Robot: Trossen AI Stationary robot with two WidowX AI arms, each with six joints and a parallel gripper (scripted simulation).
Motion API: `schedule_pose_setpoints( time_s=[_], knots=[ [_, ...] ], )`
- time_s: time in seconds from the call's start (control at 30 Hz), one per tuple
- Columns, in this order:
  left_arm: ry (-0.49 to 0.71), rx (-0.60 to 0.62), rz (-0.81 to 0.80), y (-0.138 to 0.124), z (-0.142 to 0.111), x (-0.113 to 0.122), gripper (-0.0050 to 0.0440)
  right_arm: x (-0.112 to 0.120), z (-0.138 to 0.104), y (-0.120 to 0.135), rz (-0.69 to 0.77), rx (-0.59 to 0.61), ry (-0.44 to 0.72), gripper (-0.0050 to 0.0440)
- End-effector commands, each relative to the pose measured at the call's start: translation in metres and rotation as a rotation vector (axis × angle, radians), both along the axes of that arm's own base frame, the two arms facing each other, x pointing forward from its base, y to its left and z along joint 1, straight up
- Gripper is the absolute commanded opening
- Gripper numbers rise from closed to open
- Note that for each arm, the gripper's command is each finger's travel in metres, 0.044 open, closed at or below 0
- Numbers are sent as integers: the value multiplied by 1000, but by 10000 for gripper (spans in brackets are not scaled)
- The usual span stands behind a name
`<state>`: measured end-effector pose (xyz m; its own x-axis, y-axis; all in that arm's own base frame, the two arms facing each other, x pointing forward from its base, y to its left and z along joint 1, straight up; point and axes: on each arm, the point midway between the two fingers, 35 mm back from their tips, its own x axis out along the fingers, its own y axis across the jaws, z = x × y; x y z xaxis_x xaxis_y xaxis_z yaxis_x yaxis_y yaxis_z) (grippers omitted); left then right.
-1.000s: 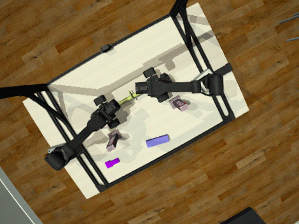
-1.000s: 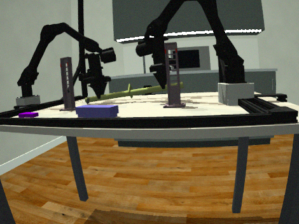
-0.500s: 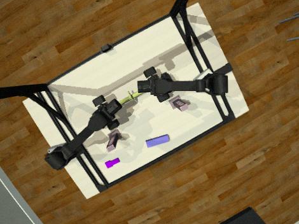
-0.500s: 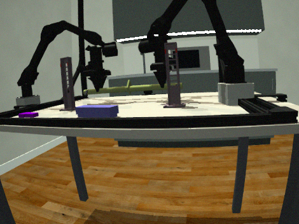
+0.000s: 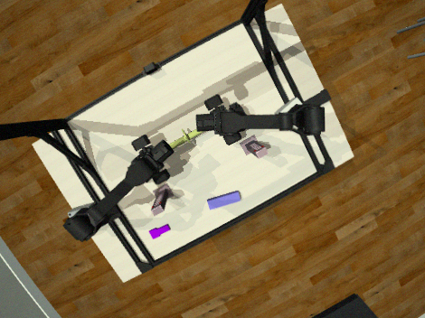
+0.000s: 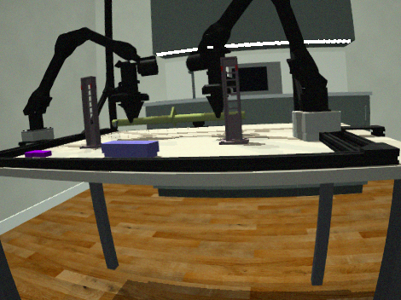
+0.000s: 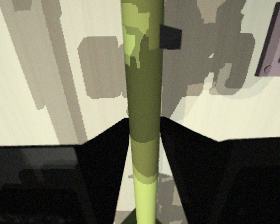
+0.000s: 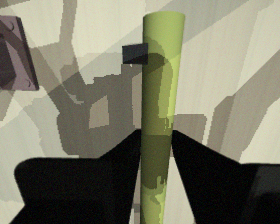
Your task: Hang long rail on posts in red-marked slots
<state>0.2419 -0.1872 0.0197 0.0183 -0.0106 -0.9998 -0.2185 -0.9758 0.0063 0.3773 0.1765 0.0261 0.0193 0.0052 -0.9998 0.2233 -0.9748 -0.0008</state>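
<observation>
The long yellow-green rail (image 5: 179, 141) (image 6: 158, 120) (image 7: 145, 95) (image 8: 157, 100) is held above the table, its ends and hooks clear of both posts. My left gripper (image 6: 218, 116) (image 7: 144, 122) is shut on it, on the picture-right side. My right gripper (image 6: 131, 120) (image 8: 156, 134) is shut on it near the other end. One post (image 5: 255, 146) (image 6: 229, 60) stands near the left arm, the other post (image 5: 160, 201) (image 6: 88, 80) near the right arm. Both have red marks near the top. A dark hook (image 7: 171, 37) shows beside the rail, and another hook (image 8: 135, 54) in the right wrist view.
A blue block (image 5: 223, 200) (image 6: 130, 149) lies between the posts and the table's near edge in the exterior view. A small purple piece (image 5: 159, 231) (image 6: 38, 153) lies near the right arm's post. Black frame bars (image 5: 217, 231) border the table, with uprights at its sides.
</observation>
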Motion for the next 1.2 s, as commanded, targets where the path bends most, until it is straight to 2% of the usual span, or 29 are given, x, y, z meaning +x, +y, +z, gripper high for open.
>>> schedule_pose_setpoints(
  time_s=[0.0, 1.17],
  knots=[
    [2, 1, 3, 0, -6, -2, 0, 0, -6, 0, -2, -1, 0, 0],
    [12, 7, 2, -1, -33, -1, 0, 1, -33, 1, 0, -4, 11, 0]
  ],
)
